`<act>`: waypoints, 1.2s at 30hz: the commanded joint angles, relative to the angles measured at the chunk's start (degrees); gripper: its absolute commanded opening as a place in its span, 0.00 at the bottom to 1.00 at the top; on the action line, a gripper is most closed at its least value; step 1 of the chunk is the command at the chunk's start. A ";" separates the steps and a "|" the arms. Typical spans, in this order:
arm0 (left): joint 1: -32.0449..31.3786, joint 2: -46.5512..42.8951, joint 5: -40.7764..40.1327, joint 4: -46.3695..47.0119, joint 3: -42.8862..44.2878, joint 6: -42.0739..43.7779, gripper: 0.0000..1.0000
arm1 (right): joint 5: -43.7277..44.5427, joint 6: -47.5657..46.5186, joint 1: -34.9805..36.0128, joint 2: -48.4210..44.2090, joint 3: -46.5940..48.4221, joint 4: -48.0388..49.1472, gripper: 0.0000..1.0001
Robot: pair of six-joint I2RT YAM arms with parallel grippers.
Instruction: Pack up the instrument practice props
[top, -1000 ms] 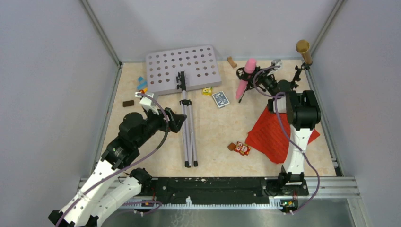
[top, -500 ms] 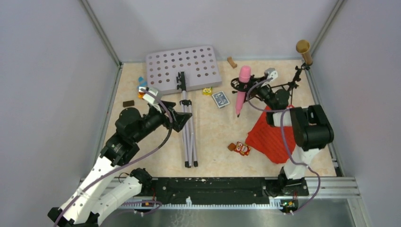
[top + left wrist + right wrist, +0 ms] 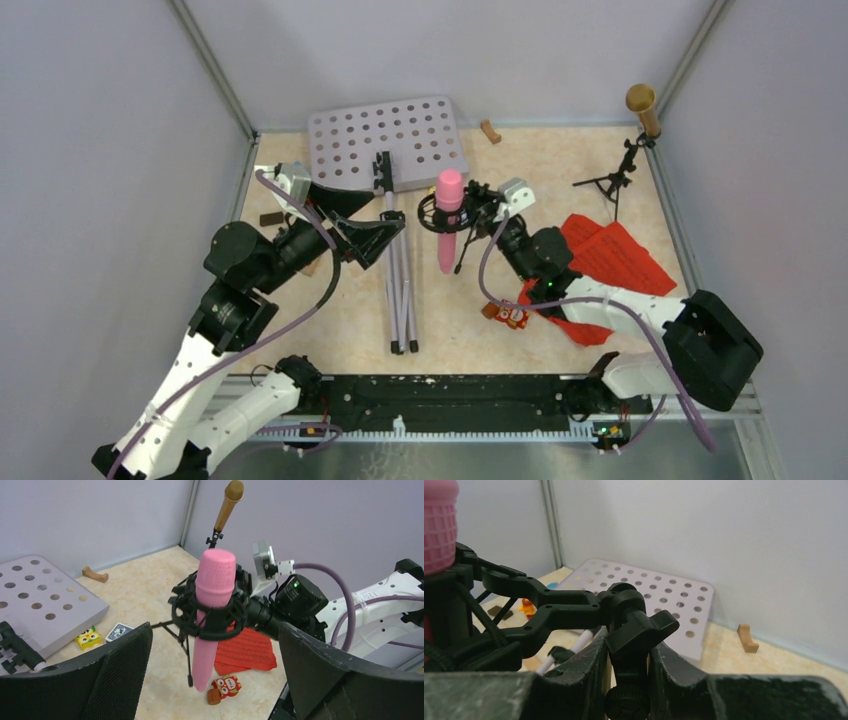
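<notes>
This is looking like a robotics lab cell: plain grey wall panels [image 3: 100, 150] and aluminium posts [image 3: 213, 75] are enclosing a beige desk [image 3: 450, 320], with robot arms [image 3: 200, 370] sitting bolted to a black rail [image 3: 450, 400].

I see a beige marbled table [image 3: 450, 320] boxed in by plain pale grey walls [image 3: 560, 50] with metal corner posts [image 3: 218, 75], evenly lit.

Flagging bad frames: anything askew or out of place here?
Grey tray and its pole lie flat, not standing. Red pages sprawl rumpled at right. Right claw clamps the pink microphone by its mount.
</notes>
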 commanded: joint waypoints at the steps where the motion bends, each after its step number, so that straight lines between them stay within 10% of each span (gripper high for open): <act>1: 0.06 0.77 2.24 6.02 0.33 -3.42 0.99 | 17.43 -4.37 8.55 -2.71 2.56 0.31 0.00; 18: 0.07 3.38 5.02 7.13 -3.41 -6.66 0.98 | 24.41 -11.26 20.74 1.06 6.87 4.67 0.00; 36: -0.07 4.77 6.72 8.77 -6.75 -5.54 0.70 | 22.70 -12.80 22.95 3.31 8.81 4.13 0.00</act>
